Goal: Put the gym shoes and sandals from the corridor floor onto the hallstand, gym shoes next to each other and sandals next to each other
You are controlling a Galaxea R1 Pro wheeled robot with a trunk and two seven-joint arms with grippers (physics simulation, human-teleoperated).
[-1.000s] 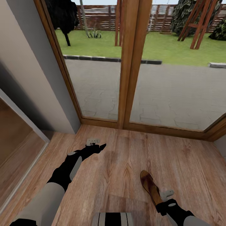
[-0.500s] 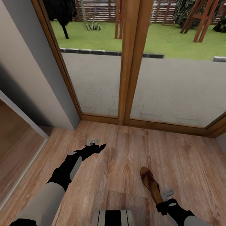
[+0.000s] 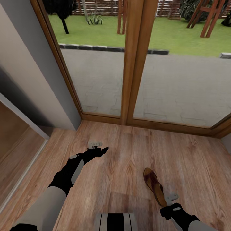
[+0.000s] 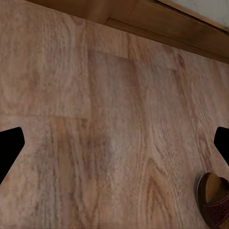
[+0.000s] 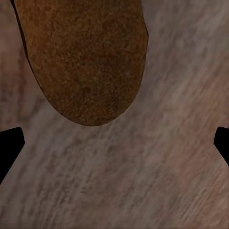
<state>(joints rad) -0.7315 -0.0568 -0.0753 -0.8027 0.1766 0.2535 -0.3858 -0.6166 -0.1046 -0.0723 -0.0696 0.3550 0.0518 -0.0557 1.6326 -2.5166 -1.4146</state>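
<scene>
Head camera tilted down; sandal (image 3: 154, 186) lower right, untouched on floor (image 3: 128, 160). Right gripper (image 3: 171, 197) spread above heel; left gripper (image 3: 95, 144) spread, idle.

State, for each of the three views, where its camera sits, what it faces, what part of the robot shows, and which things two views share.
Head view: on the robot's head, looking forward and down at the corridor floor and glass doors; both arms, left hand, right hand.
Left wrist view: by the left hand, facing floor; dark fingertips.
Right wrist view: by the right hand, close above a sandal; fingertips.
Shared: the sandal and the floor appear in all three.
</scene>
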